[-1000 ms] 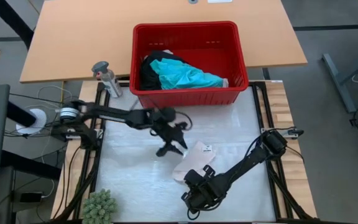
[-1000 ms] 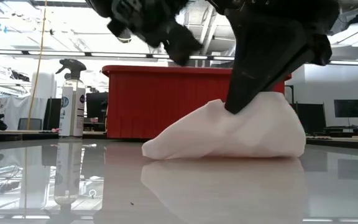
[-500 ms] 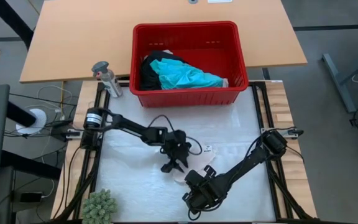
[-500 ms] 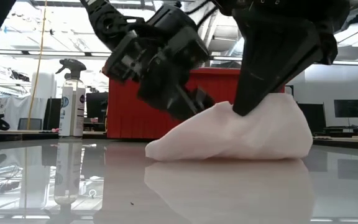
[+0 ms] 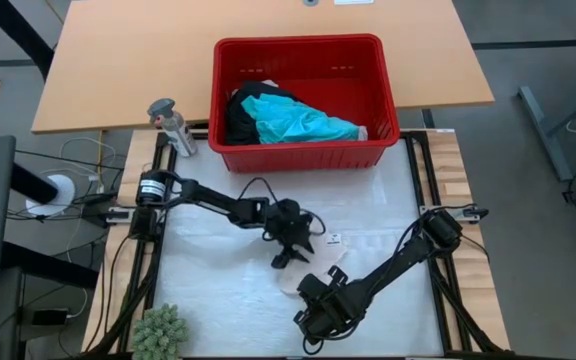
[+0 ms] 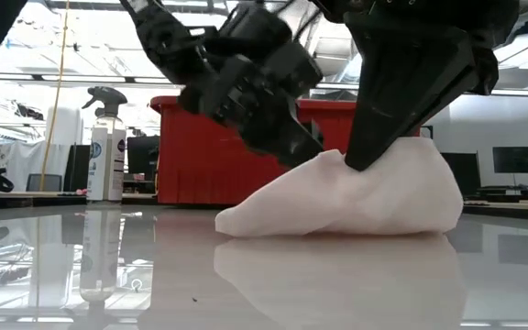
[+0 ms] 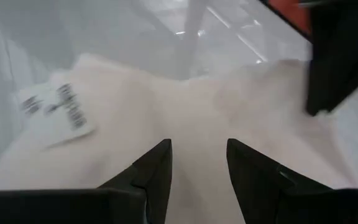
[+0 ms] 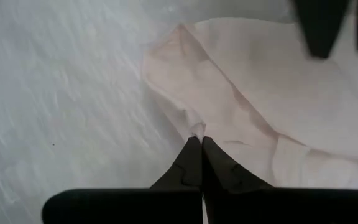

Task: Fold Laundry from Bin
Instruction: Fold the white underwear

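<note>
A small pale pink-white piece of laundry [image 5: 326,255] lies on the white table top in front of the red bin [image 5: 305,45]. The bin holds a turquoise shirt [image 5: 303,123] and black clothing [image 5: 240,112]. My right gripper [image 8: 201,146] is shut on the pale piece, and in the low view the piece [image 6: 374,202] rises to a peak under that gripper. My left gripper [image 7: 197,165] is open and hovers low over the piece, next to its label [image 7: 58,112] and just left of the peak. My left gripper: I cannot tell whether its fingertips [image 6: 305,151] touch the cloth's slope. My right gripper pinches a fold at the piece's edge [image 8: 194,130] between its shut fingertips, coming steeply from above. The cloth is drawn up into a peak [image 6: 342,165]. Its lower edges rest on the table.
A spray bottle [image 5: 171,125] stands at the table's far left corner, and a small green plant [image 5: 158,330] at the near left. The bin sits at the far edge, half on a wooden desk [image 5: 118,60]. Bare table top lies left of the piece.
My left gripper has come down and toward the table's near edge, onto the pale piece. Its fingers now stand just beside the peak that my right gripper holds. The piece has kept its shape.
</note>
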Tool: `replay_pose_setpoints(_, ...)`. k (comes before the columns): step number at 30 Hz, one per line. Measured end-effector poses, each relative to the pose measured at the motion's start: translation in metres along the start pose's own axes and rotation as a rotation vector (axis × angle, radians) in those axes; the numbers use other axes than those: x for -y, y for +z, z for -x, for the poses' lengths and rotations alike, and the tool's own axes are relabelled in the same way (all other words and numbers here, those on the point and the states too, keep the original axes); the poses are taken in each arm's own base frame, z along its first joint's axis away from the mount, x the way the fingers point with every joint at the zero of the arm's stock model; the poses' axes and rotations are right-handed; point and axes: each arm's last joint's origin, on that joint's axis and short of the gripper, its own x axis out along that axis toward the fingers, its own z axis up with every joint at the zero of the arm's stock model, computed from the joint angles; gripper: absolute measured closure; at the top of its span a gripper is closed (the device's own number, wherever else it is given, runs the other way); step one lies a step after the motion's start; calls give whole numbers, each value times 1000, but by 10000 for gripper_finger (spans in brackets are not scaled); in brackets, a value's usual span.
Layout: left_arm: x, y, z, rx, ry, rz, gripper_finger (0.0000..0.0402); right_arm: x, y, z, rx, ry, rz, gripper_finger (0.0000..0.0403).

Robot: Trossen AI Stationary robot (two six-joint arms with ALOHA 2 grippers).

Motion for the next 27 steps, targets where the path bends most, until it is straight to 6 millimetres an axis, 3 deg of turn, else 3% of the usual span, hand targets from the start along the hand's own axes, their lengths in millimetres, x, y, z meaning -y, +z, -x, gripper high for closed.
replay_pose_setpoints(4,1,-9,-4,-32,-66,45,292,0,0,0,-2,-1,2,385)
replay_pose_setpoints(10,16,-4,-10,-18,-98,-19,389,0,-1,0,-21,-1,5,385)
replay_pose_setpoints(27,20,-17,-15,-110,-42,-102,401,7,1,8,-33,-30,-42,385)
